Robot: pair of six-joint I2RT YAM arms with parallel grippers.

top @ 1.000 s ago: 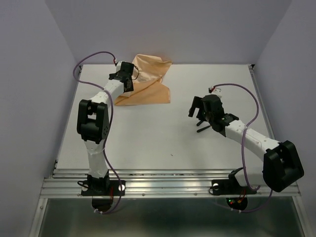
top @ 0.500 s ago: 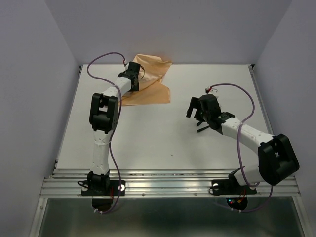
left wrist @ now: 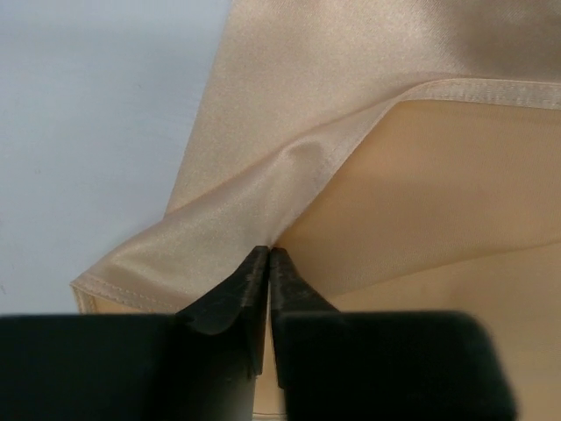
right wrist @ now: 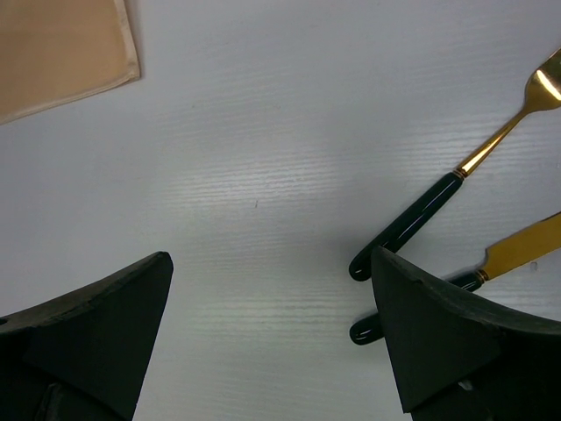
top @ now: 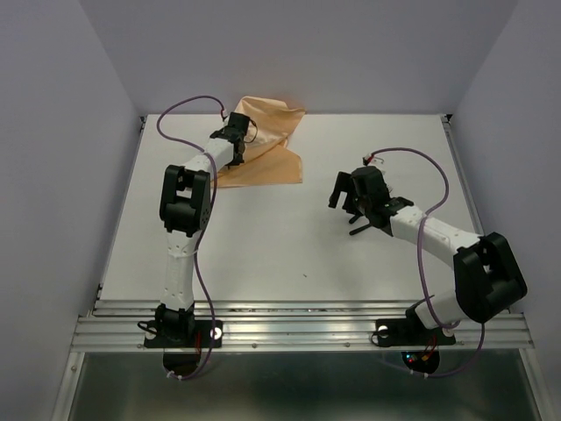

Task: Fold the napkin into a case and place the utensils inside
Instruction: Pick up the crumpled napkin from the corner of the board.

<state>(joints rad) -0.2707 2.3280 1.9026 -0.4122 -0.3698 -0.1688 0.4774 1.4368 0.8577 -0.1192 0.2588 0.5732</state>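
Observation:
The peach-orange napkin (top: 272,156) lies rumpled at the back of the table, one corner raised against the rear wall. My left gripper (top: 235,133) sits over its left part. In the left wrist view that gripper (left wrist: 268,253) is shut on a raised fold of the napkin (left wrist: 351,96). My right gripper (top: 347,191) hovers open over bare table at centre right. In the right wrist view it (right wrist: 270,256) is empty. A gold-headed fork (right wrist: 456,180) and a second utensil (right wrist: 517,250) lie just right of it, partly hidden by the right finger (right wrist: 438,333).
Dark utensil handles (top: 359,230) poke out under the right wrist. A napkin corner (right wrist: 61,44) shows at the upper left of the right wrist view. Lilac walls close in the white table (top: 263,254) on three sides. Purple cables (top: 180,110) loop off both arms.
The left arm came down to the napkin, and its jaws went from wide open to shut on the cloth fold. The right arm drifted slightly left, still open.

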